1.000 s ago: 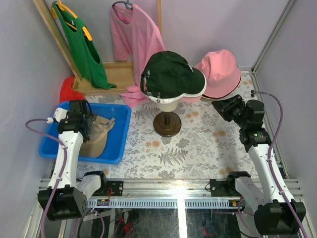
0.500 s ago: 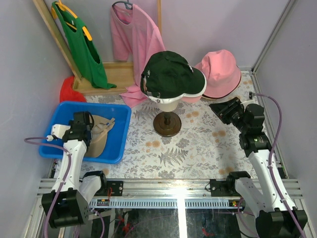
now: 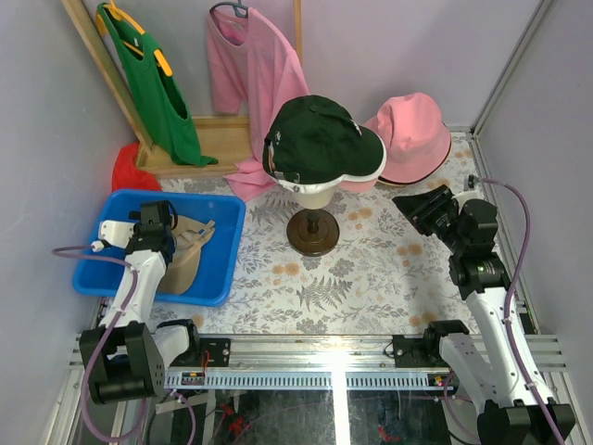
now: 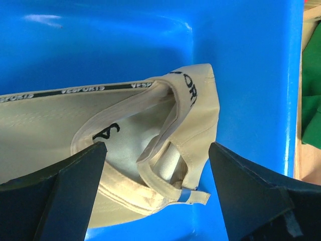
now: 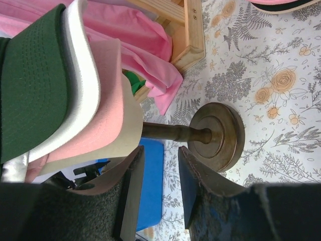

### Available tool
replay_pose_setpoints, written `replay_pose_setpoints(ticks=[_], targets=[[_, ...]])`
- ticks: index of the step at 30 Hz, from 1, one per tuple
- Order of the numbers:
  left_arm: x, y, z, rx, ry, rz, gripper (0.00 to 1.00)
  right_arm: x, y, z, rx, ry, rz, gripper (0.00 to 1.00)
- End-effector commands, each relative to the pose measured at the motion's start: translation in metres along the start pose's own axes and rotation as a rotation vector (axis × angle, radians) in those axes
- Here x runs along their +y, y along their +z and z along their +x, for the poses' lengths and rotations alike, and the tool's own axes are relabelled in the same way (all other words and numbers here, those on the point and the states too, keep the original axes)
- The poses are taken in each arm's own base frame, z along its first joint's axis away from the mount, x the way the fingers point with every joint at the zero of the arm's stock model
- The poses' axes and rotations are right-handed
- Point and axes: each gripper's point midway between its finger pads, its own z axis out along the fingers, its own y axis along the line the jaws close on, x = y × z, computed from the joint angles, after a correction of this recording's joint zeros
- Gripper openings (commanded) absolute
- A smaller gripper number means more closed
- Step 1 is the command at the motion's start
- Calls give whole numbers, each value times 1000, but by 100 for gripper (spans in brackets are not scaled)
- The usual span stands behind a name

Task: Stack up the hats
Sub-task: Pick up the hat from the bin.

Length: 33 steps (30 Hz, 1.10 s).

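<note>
The tan cap with dark lettering lies upside down in the blue bin. My left gripper hangs over it, open. In the left wrist view the tan cap sits between and below the spread fingers of that gripper, with no contact visible. The dark green cap sits on top of the pink cap on the mannequin head. The pink bucket hat lies behind it at the right. My right gripper is open and empty, pointing toward the stand; it shows in the right wrist view.
The mannequin head stands on a brown post with a round base. A pink shirt and a green garment hang on a wooden rack at the back. Something red lies behind the bin.
My left wrist has shifted and turned a little over the bin above the tan cap. My right gripper has drifted slightly to the right. No hat has moved.
</note>
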Motion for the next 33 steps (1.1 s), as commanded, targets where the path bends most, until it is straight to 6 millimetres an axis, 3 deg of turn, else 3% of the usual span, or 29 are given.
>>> replay_pose_setpoints(ticks=[1,15,17,20,22,24,33], targets=[[-31,8,-16,-63,-42,72,83,7,0,-1,-2,-27,-29,40],[-48,41,3,-27,-12,71,71,6,4,-7,-2,-62,2,40],[-48,42,5,-22,-11,77,58,8,3,-8,-4,-66,7,40],[-49,41,5,-15,-14,94,19,10,-1,-11,-11,-80,16,40],[-51,37,4,-7,-19,109,7,13,-5,-14,-20,-94,21,40],[-52,32,2,0,-25,123,0,15,-7,-15,-22,-100,28,40],[-70,-17,-17,60,-106,247,0,21,-15,-25,-49,-128,60,39]])
